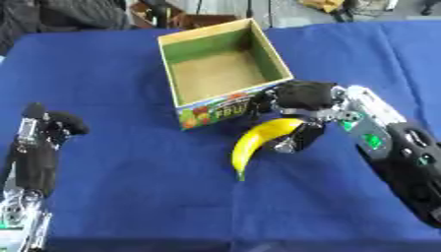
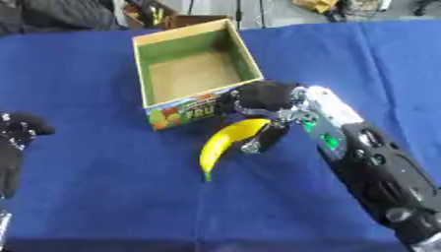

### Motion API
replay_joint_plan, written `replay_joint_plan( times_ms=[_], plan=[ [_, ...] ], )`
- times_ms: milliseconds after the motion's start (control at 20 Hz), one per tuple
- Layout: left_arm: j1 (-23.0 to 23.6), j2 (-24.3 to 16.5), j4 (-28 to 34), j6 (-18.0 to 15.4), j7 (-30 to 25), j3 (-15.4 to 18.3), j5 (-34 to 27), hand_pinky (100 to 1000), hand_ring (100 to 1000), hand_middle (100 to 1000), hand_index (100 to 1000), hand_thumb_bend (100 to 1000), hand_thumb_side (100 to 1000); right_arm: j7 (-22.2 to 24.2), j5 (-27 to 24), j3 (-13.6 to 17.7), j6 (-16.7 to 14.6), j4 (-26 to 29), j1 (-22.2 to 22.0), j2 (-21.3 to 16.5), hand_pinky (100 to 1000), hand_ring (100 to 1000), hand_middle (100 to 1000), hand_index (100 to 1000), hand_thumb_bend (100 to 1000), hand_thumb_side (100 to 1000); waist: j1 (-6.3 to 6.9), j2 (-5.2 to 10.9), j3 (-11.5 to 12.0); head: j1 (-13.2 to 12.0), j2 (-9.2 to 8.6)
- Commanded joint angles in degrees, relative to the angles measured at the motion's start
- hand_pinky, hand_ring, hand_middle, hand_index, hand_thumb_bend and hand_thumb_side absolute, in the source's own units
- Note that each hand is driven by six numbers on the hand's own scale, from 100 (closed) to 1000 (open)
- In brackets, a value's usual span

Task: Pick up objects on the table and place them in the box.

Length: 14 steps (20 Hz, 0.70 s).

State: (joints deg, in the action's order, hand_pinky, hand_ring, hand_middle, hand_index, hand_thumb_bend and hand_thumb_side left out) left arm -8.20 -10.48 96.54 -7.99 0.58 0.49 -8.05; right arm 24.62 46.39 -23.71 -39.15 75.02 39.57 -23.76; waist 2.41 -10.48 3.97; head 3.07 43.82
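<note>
While my right hand (image 1: pixel 297 106) sits curled over the banana (image 1: pixel 258 142), fingers closed around its upper end, the fruit lies just in front of the box (image 1: pixel 226 71), its tip pointing toward me.

Item, left hand (image 1: pixel 47 125): idle at the lower left, fingers curled, holding nothing.

Item, box: open, nothing visible inside, fruit print on the near wall.

Risk, as I judge it: the hold is at one end only, so the long free end may swing or slip on lifting; it could also catch the near wall of the box and push it away.

Surface: blue cloth (image 1: pixel 129 187), lightly creased.

Room: dark clutter beyond the far edge, nothing I can identify.
</note>
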Motion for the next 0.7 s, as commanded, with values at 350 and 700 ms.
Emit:
replay_joint_plan(
  times_ms=[350,700],
  plan=[
    [-0.8,-0.4,1.1,0.0,-0.2,0.0,-0.4,640,544,512,542,201,945,1.1,1.4,0.2,-0.6,-1.4,0.7,0.4,568,797,764,720,281,280,0.24,0.39,0.5,-0.1,0.30],
    [-0.9,-0.3,1.1,0.0,-0.2,-0.1,-0.4,640,543,511,541,203,943,1.5,2.7,0.2,-0.6,-3.1,0.6,1.2,568,794,761,723,280,280,0.46,0.14,0.8,-0.1,0.30]
  ],
)
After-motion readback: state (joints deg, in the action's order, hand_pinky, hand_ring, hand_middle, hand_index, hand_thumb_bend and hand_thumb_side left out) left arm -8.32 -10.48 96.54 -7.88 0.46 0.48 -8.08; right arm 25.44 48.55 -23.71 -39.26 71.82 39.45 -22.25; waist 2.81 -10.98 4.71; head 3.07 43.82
